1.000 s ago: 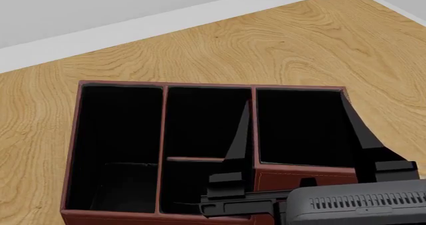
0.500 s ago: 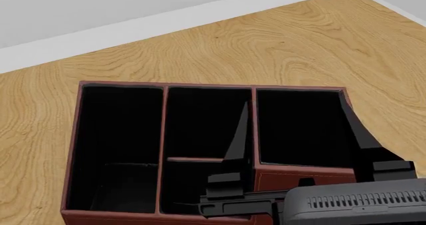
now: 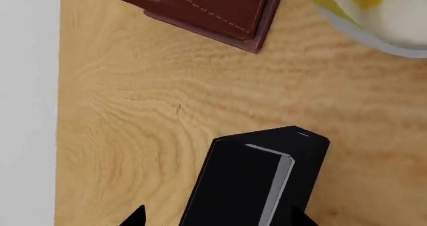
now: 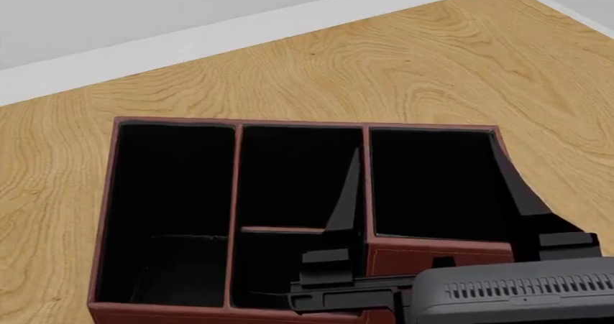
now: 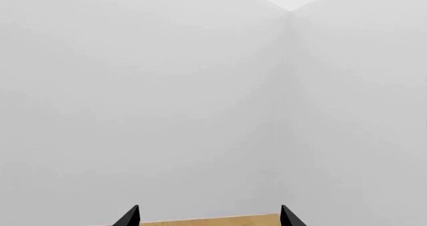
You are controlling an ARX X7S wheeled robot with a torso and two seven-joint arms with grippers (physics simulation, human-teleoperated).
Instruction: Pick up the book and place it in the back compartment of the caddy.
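The caddy [image 4: 233,195] is a dark red-brown box with black cells on the wooden table. Its back compartment [image 4: 273,266] is the short cell in the middle column, behind a thin reddish divider. My right gripper [image 4: 425,143] hovers over the caddy's right side, open and empty. In the right wrist view [image 5: 209,216] it faces a blank wall. In the left wrist view the book [image 3: 257,181] shows as a dark slab with a pale grey strip. It lies between my left gripper's [image 3: 220,218] wide-open fingertips, with a gap on one side. A caddy corner [image 3: 220,10] lies beyond.
A yellow-and-white mug [image 3: 380,10] stands close to the caddy corner in the left wrist view. The table edge [image 3: 59,136] runs along one side of the book there. In the head view the wooden table [image 4: 384,65] ends at a white strip behind the caddy.
Almost nothing differs. My right gripper stays over the caddy with only a tiny waver, and the caddy has not moved.
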